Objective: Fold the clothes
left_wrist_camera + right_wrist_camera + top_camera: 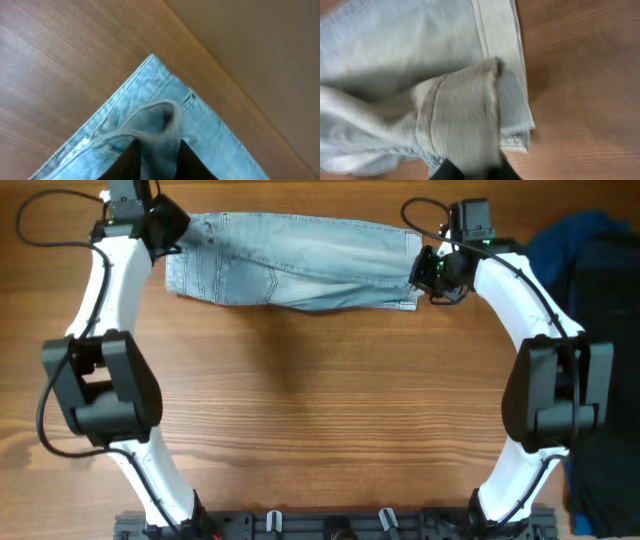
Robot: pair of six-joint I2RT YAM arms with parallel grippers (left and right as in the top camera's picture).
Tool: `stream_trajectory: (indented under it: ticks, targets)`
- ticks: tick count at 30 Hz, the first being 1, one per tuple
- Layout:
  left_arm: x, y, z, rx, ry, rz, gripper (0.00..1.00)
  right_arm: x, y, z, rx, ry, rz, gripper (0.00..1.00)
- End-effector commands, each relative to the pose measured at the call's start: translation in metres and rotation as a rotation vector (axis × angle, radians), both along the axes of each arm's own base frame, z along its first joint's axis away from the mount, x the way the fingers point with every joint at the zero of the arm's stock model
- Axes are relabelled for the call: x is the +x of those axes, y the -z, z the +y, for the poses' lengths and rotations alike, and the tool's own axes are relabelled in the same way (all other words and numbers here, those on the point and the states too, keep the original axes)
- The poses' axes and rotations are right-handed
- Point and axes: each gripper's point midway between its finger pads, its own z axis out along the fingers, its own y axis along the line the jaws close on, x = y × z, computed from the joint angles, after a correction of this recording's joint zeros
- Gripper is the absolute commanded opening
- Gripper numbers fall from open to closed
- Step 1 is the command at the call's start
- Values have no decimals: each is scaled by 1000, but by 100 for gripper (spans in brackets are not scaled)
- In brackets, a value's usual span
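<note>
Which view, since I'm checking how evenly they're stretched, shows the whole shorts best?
Overhead: the denim shorts appear whole, end to end. The left wrist view shows only one pinched corner; the right wrist view only a bunched hem edge.

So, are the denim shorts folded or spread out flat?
Partly folded: the denim shorts lie as a doubled band, layers stacked at the hem, each end pinched by the left gripper and right gripper.
</note>
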Motion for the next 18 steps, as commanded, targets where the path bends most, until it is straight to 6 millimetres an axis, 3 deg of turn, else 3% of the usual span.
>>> stream_trajectory:
  ticks: [1,4,7,8,10,14,18]
  targets:
    - [27,-8,-7,19,5,-98,54,38,-14,1,-9,12,-153,44]
    - [41,-19,-13,8,27,-177,64,69,-39,4,6,11,-322,56]
    - [56,-47,-26,-24,111,-302,64,87,-62,12,17,-53,-457,60]
    - [56,-63,-27,-36,138,-341,63,87,-70,20,32,-115,-485,60]
    - [50,-76,-24,-35,134,-344,56,82,-76,27,7,-204,-495,58]
    - [22,-104,-24,42,198,-288,40,68,-105,41,-214,-506,-497,53]
    - [-2,-104,-30,111,254,-165,34,60,-140,62,-357,-730,-563,53]
